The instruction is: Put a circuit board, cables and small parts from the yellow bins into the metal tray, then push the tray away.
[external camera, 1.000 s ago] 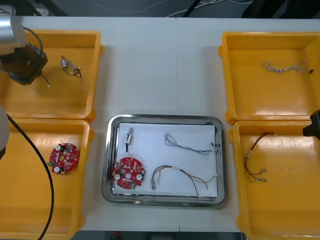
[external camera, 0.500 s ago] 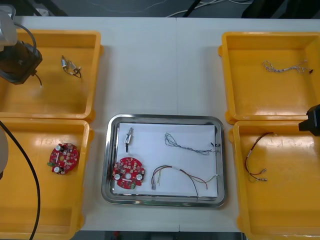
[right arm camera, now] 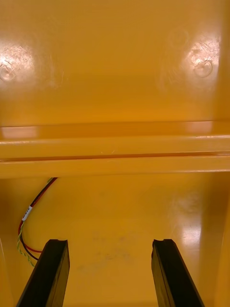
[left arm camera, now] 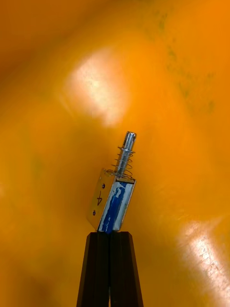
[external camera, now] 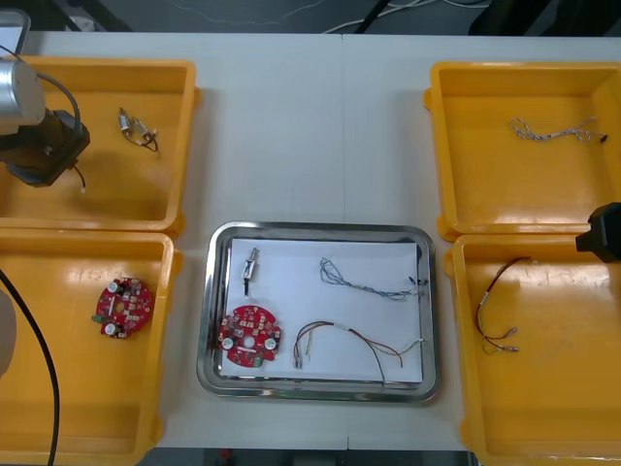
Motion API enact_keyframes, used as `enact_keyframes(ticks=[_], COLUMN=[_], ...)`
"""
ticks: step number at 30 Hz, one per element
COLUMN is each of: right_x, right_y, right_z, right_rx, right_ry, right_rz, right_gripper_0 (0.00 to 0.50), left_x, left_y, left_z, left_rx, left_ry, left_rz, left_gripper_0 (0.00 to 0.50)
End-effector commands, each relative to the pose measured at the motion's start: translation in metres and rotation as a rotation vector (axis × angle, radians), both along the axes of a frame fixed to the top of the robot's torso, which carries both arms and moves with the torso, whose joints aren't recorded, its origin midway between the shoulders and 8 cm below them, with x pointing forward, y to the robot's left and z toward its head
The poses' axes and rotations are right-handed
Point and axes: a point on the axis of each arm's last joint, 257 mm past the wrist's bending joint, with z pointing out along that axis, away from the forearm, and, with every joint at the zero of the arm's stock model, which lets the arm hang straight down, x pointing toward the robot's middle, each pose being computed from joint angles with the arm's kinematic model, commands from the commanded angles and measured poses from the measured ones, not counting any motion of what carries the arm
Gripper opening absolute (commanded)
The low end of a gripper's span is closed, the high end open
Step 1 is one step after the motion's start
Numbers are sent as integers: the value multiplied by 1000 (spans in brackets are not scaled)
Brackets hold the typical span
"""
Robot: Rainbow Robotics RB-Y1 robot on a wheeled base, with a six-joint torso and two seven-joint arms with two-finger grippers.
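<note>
Holding a small metal part [left arm camera: 112,204] by its lower end, the left gripper [left arm camera: 109,235] is clamped shut over the far left yellow bin [external camera: 97,66].
The metal tray [external camera: 320,229] already carries a red circuit board [external camera: 249,335], a blue and white cable [external camera: 374,280], a red and yellow cable [external camera: 349,340] and another small part [external camera: 250,264]. Judging by this, only the delivery and the push are left. The right gripper [right arm camera: 109,242] hangs open over the near right yellow bin [external camera: 543,427].

Light table [external camera: 310,126], dark floor [external camera: 243,15] beyond.

left tool [left arm camera: 110,235] shifted nearer inside far left yellow bin [external camera: 97,66], right tool [right arm camera: 110,242] edged slightly farther away
</note>
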Motion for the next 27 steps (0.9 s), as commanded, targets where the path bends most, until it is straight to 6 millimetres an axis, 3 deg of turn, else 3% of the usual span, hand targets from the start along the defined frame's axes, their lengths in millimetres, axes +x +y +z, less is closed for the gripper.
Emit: enact_keyframes(ticks=[1,15,17,19,20,23,27], right_x=[-1,0,1,1,2,2,2], right_y=[3,5,5,6,6,5,5], right_z=[-5,-4,-4,-4,-4,-3,-3], right_rx=[-17,-23,-23,-23,-25,-27,-29], right_ry=[0,-3,-6,-6,-9,-10,-9], right_rz=[34,52,57,62,63,63,66], right_gripper_0=[499,500,500,500,500,500,500], left_x=[1,1,1,1,1,1,-3], left_y=[-30,-52,-52,-52,-51,-50,-49], left_z=[-3,-11,-12,-12,-12,-12,-5], left_rx=[30,31,31,32,33,37,43], left_ry=[23,40,41,42,41,42,50], left_rz=[-109,-149,-148,-150,-149,-150,-155], left_gripper_0=[0,1,93,242,289,381,426])
